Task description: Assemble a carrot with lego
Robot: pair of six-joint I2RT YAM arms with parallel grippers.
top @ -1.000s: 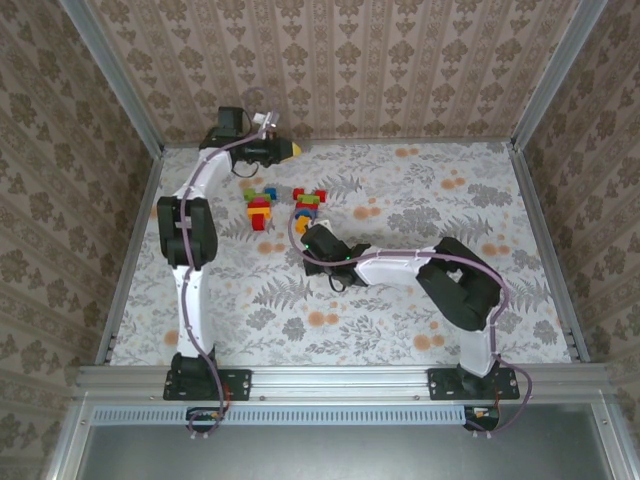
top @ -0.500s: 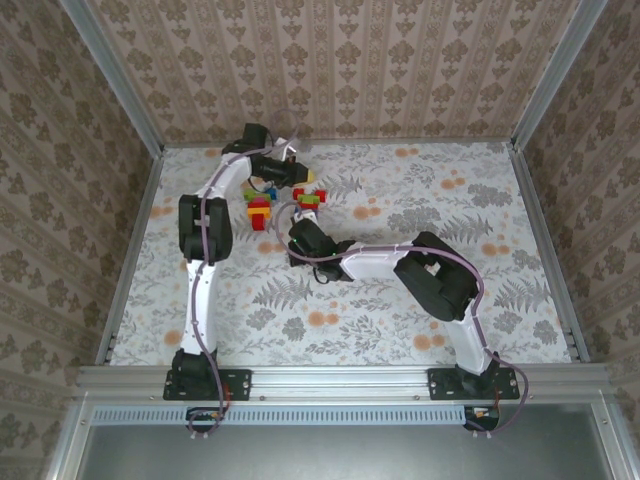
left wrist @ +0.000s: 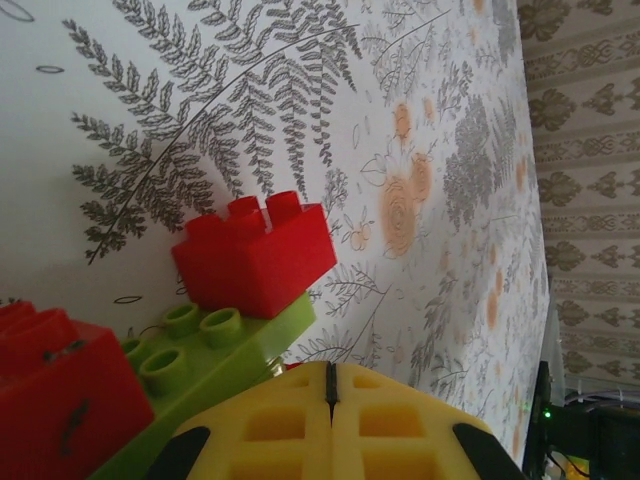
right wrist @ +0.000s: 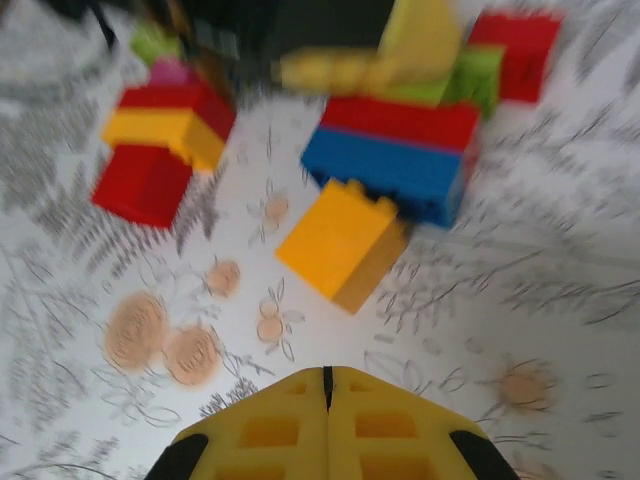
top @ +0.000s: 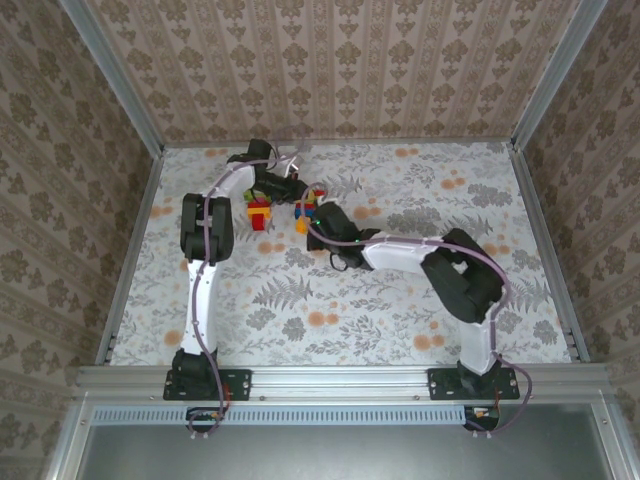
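glossy studded lego [top: 260,210] is clustered round the blue brick [right wrist: 385,172], an oblong with a red slab [right wrist: 400,122] on top and a boxy orange brick [right wrist: 340,240] just beside its near edge. the right gripper [right wrist: 327,375] hovers short of the blue brick, arm stretched low, waffled yellow jaws pressed together and empty. the left gripper [left wrist: 330,370] is beyond the blue brick, elbow bent, jaws likewise closed on nothing.

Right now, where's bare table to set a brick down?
Free: far right, between right arm and back wall; near middle, between it and left arm. Crowded: far left-centre, lego with left end effector and right end effector beside it.
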